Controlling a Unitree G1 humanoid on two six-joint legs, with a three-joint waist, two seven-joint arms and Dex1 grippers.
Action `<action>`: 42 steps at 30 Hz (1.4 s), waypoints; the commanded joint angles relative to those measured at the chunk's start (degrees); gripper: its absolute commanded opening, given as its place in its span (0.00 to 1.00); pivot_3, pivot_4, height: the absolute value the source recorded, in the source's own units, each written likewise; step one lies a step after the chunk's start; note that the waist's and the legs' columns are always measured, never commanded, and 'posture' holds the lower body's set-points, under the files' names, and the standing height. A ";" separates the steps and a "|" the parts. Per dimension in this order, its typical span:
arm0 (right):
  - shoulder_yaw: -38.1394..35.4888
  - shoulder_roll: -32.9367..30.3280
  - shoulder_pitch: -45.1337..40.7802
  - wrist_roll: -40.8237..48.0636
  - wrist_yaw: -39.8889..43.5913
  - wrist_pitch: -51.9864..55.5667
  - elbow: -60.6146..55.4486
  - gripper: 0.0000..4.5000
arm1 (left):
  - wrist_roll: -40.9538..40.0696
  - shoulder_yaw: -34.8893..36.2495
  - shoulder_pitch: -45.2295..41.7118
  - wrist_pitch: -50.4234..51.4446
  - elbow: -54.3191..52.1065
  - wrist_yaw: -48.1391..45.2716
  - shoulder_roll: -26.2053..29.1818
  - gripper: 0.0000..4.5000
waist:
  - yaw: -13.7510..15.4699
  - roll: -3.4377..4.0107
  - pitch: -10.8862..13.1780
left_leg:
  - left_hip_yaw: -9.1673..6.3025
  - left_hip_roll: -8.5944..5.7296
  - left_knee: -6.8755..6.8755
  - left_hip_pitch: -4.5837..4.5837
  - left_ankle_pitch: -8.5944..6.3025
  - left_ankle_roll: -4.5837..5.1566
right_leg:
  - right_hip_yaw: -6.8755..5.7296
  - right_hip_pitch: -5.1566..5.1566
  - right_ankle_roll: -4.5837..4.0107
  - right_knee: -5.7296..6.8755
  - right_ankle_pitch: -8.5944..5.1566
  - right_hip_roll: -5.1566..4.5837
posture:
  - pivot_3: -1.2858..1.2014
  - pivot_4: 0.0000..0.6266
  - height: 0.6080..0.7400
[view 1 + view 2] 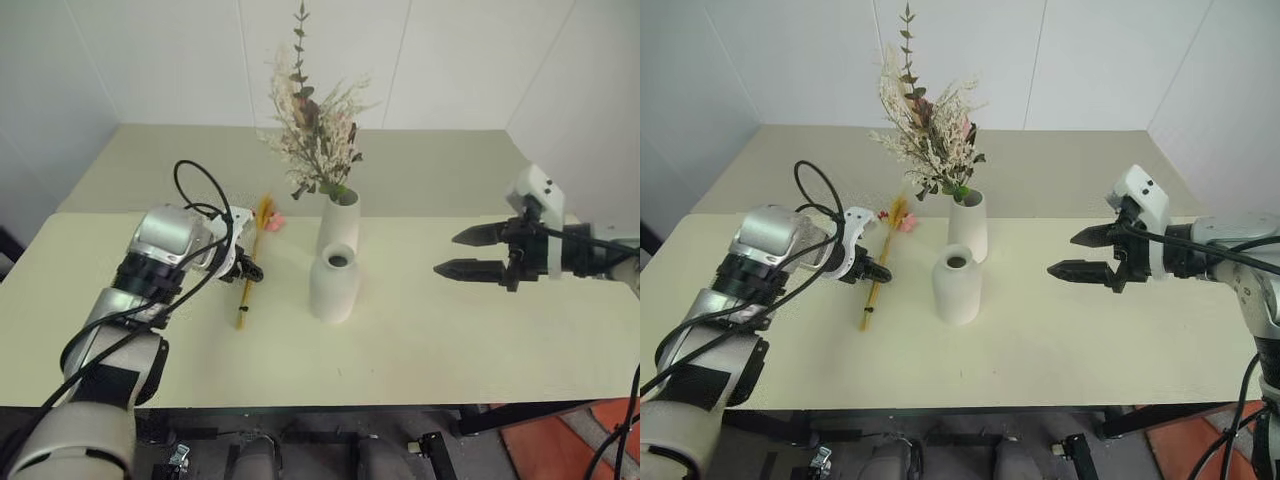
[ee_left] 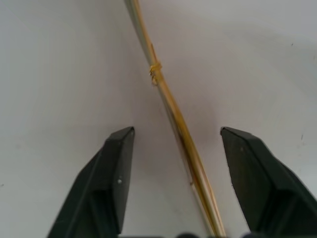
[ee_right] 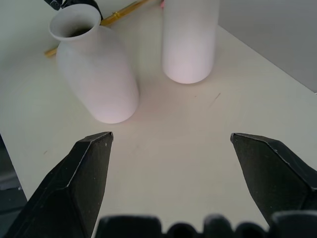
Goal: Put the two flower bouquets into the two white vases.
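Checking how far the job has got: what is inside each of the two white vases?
The taller vase holds the bushy dried bunch; its stem ends are hidden inside. The shorter vase shows a dark, bare mouth; deeper inside cannot be seen.

Cream bouquet [image 1: 315,130] in tall vase [image 1: 340,222], yellow bunch [image 1: 254,255] on table [image 1: 450,330]

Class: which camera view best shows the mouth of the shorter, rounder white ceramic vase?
The right wrist view: the shorter, rounder white ceramic vase sits close, its flared mouth and dark opening plain. Both eye views show the whole vase farther off, in front of the taller vase, with its opening only a small dark spot.
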 commanded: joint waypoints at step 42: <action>-26.34 -1.35 27.84 4.38 16.57 -26.27 0.05 1.00 | -34.86 38.25 13.74 -43.94 -36.03 -17.46 -12.36 0.00 | -0.11 -0.04 0.02 | -0.04 -0.01 0.32 0.74 -0.01 -0.01 | 0.03 1.02 0.44 -0.09 -0.13 0.01 | 0.52 0.24 1.00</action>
